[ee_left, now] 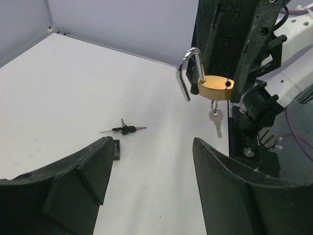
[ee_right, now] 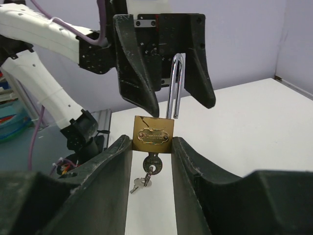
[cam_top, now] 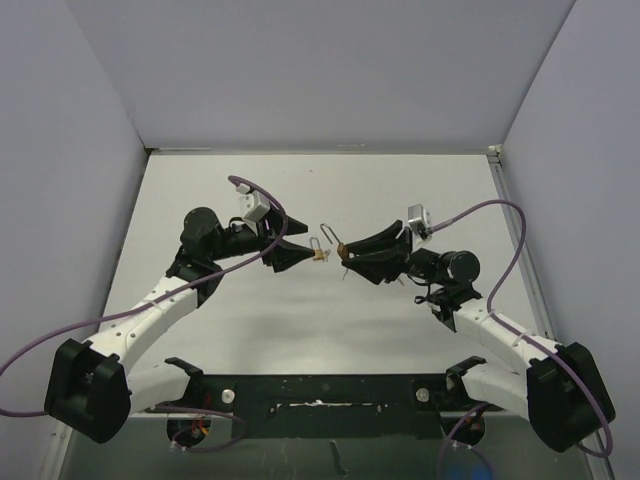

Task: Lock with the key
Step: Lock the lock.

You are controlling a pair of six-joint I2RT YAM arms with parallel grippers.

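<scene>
The brass padlock [ee_right: 153,136] is clamped by its body between the narrowed fingers of the right gripper [cam_top: 345,252], held off the table [ee_left: 73,83] at the centre of the top view. Its shackle [ee_right: 175,88] stands raised and open; a key [ee_right: 151,164] sits in the keyhole underneath, with a second key [ee_right: 141,183] dangling from the same ring. The left gripper [ee_left: 151,142] is spread wide and holds nothing; it faces the padlock from the left of the top view.

The step in hand looks like closing the shackle, with the key turn not yet done. The next move probably calls for the left jaws to take the shackle, swing its free leg back over its hole and press it home while the right grip stays firm; the key turn follows.

The right wrist view shows the shackle rising between the left fingers [ee_right: 139,73] at the top of the frame, but not whether they touch it. The left wrist view puts the padlock at the upper right, beyond the fingertips, and shows the free leg swung out to the left. Only that view shows a spare bunch of keys [ee_left: 124,129] lying on the table at left of centre.
</scene>
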